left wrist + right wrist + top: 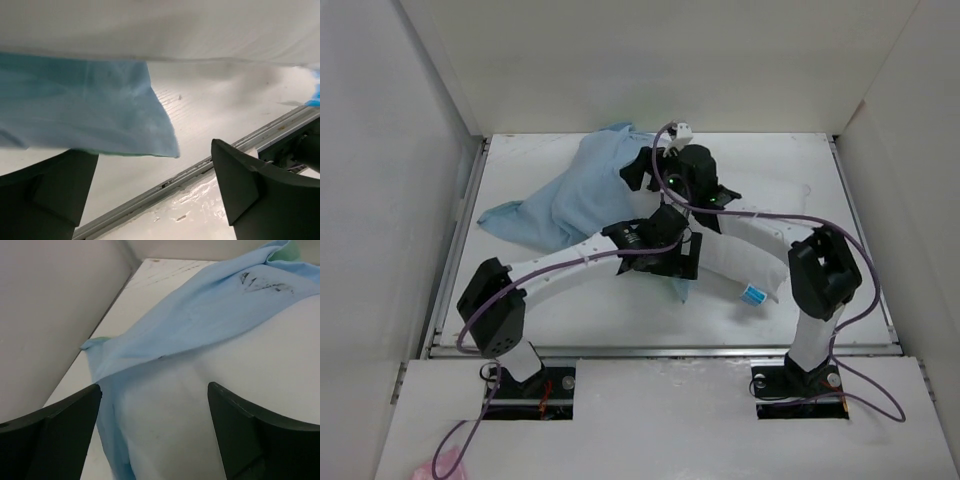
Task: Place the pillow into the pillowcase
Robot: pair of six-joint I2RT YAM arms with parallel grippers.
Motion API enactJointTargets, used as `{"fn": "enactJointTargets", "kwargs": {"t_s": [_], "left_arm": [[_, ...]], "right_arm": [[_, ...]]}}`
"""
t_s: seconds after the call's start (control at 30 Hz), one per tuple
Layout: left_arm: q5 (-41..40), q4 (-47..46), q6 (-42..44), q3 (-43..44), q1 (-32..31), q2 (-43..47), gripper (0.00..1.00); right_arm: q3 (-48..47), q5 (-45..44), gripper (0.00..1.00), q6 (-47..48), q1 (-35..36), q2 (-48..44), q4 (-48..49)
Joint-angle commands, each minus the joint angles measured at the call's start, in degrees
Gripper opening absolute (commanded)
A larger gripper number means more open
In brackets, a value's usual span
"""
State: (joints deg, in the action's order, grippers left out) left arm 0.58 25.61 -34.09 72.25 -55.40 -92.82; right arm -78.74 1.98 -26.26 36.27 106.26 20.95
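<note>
The white pillow [752, 258] lies right of the table's middle, its blue tag [753, 294] toward the near edge. The light-blue pillowcase [575, 195] is bunched at the back left and meets the pillow under the arms. My left gripper [670, 262] hovers open at the pillow's near edge. In the left wrist view a pillowcase corner [100, 110] hangs below the pillow [160, 30], free of the open left gripper [155, 150]. My right gripper [645, 170] is open over the join. In the right wrist view the pillowcase [210, 315] drapes over the pillow [225, 390], with the right gripper [154, 387] holding nothing.
White walls [410, 150] enclose the table on the left, back and right. A metal rail [200, 170] runs along the near table edge. Purple cables [800, 222] loop over the arms, and the right arm's elbow [825, 265] stands by the pillow's right end.
</note>
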Motion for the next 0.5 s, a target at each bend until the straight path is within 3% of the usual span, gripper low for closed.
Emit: {"fn": "enactJointTargets", "kwargs": {"t_s": [0.0,0.1,0.27,0.37,0.47], "left_arm": [[-4.0,-3.1,3.4,3.1,-2.7,9.8,1.0],[-10.2,1.7,2.7,6.0,-2.7,13.4,1.0],[-21.5,7.2,1.4,11.1,-2.7,16.4,1.0],[-27.1,11.3,0.3,15.8,1.3,14.2,1.0],[-29.4,14.0,2.9,23.8,9.9,6.8,1.0]], "right_arm": [[-3.3,16.6,0.96,0.3,-4.3,-4.5,-5.8],[-5.8,18.5,0.97,5.6,-8.0,-7.8,-17.7],[-5.9,9.8,0.98,17.4,-10.9,-13.3,-28.1],[-4.7,2.5,1.0,24.0,-13.0,-14.9,-29.3],[-6.0,5.5,1.0,25.5,-16.6,-13.0,-29.8]]}}
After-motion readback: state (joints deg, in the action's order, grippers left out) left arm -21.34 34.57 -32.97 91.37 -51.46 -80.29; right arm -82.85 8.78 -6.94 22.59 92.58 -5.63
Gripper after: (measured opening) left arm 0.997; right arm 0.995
